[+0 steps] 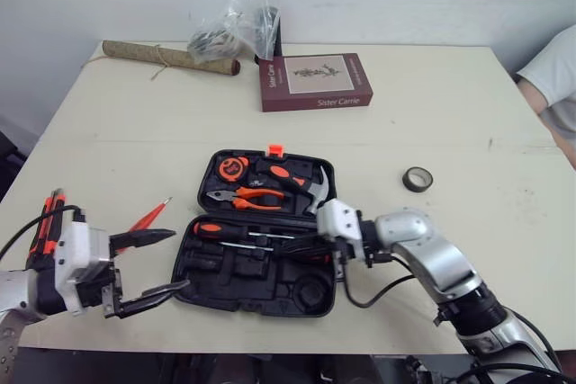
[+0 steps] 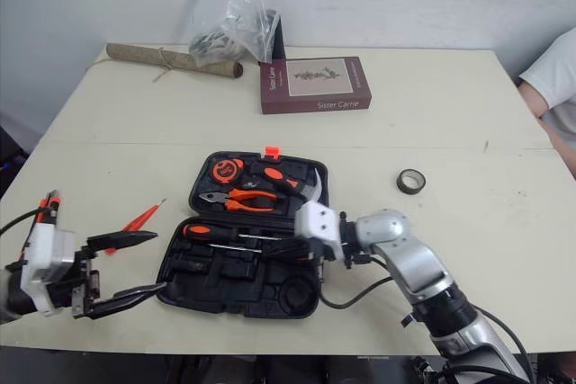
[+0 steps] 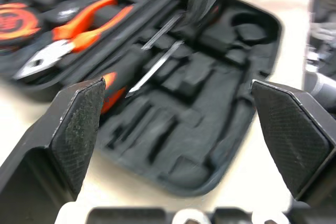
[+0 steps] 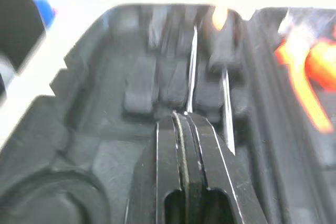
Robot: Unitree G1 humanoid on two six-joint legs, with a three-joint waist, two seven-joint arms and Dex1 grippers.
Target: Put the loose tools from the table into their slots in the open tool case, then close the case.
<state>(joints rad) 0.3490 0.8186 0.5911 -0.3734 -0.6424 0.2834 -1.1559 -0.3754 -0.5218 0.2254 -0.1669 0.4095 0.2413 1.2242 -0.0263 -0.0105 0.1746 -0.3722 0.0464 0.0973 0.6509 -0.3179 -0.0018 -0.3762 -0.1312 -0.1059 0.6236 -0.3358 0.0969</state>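
1. Table (image 1: pixel 450 114): bare top runs wide at 3 o'clock of the tool case (image 1: pixel 252 299), out to a tape roll (image 1: pixel 417 179); table's near edge lies just past the case's 6 o'clock rim
2. Book (image 1: pixel 315 81), cardboard tube (image 1: pixel 166 56), plastic bag (image 1: pixel 234 29): well apart at 12 o'clock, by far edge
3. Case: black, open flat, mid-table; far half holds tape measure (image 1: pixel 234 168), pliers (image 1: pixel 247 197), hammer (image 1: pixel 317 188); near half holds screwdrivers (image 1: pixel 209 228) plus vacant moulded slots
4. Small orange tool (image 1: pixel 148 216): loose on table, 9 o'clock of case
5. L gripper (image 1: pixel 175 261): 8 o'clock of case, fingers spread wide, holding nothing
6. R gripper (image 4: pixel 186 119): inside near half, fingers pressed together; tips meet a thin screwdriver shaft; whether they pinch it cannot be told
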